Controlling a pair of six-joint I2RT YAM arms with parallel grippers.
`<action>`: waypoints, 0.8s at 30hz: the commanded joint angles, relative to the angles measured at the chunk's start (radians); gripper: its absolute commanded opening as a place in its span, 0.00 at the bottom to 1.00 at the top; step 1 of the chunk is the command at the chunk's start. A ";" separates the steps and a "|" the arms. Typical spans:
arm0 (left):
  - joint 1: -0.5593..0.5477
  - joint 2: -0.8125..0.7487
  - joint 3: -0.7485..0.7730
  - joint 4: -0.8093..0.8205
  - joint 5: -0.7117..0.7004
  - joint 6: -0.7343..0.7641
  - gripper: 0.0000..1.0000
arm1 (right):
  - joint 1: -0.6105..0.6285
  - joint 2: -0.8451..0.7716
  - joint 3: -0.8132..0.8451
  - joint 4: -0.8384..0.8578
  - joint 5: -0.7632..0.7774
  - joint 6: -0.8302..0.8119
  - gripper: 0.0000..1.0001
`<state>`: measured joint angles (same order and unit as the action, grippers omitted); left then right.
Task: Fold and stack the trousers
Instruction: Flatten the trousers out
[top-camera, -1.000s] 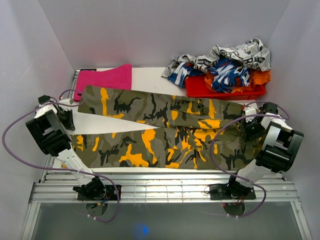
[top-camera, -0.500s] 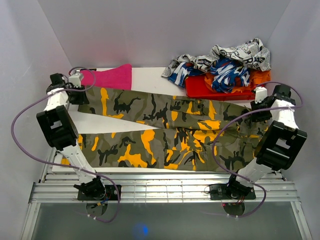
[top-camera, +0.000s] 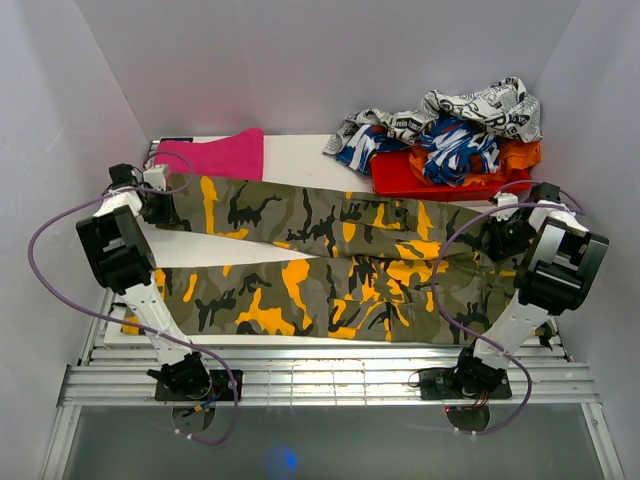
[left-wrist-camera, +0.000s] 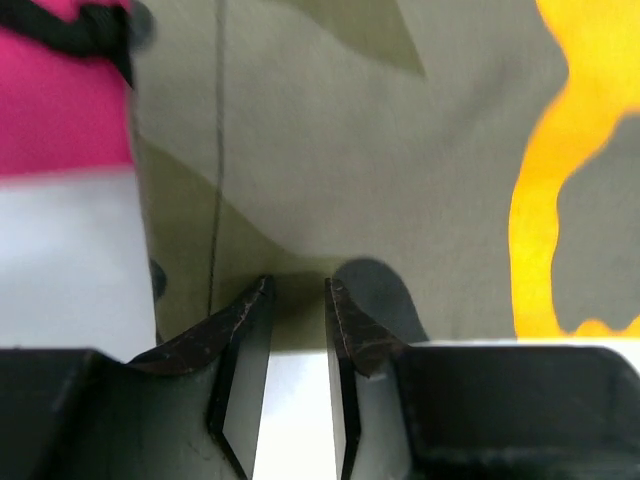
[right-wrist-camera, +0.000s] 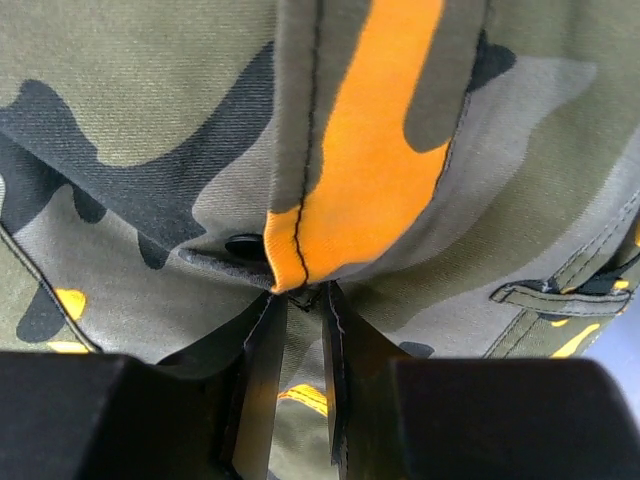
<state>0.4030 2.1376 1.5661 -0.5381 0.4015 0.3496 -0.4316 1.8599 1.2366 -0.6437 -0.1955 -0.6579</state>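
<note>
Top external view shows the camouflage trousers (top-camera: 330, 260) spread flat across the table (top-camera: 300, 150), the two legs running toward my left arm and the waist lying under my right. Half a second ago both arms were reaching further back, the left up by the pink cloth (top-camera: 215, 155) and the right near the red bin (top-camera: 440, 180). Now both are drawn in and lowered onto the far leg. I read that as the grasp for the first fold being set, one leg to be carried over the other.

The left gripper (top-camera: 165, 207) sits at the far leg's cuff, with the pink cloth just beyond it and to its outer side. The right gripper (top-camera: 497, 240) is down on the waist end, its forearm angled steeply inward.

On the left wrist camera the fingers (left-wrist-camera: 240, 330) are narrowed to a slit over the olive hem, bare table showing behind them. I cannot tell whether cloth is actually pinched. On the right wrist camera the fingers (right-wrist-camera: 262, 340) are nearly closed, and a fold of orange-and-olive cloth lies just ahead of their tips, a dark button just beside it.
</note>
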 joint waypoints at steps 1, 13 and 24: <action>0.029 -0.056 -0.127 -0.123 -0.087 0.077 0.37 | 0.004 -0.019 -0.077 0.006 0.070 -0.086 0.26; 0.226 -0.194 -0.258 -0.270 -0.153 0.267 0.32 | -0.001 -0.188 -0.314 -0.065 0.082 -0.276 0.25; 0.275 -0.217 0.105 -0.509 0.253 0.430 0.98 | -0.018 -0.278 0.007 -0.258 -0.142 -0.379 0.68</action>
<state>0.6853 1.9625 1.5333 -0.9874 0.4408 0.7212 -0.4419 1.5986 1.0664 -0.8230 -0.2153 -1.0058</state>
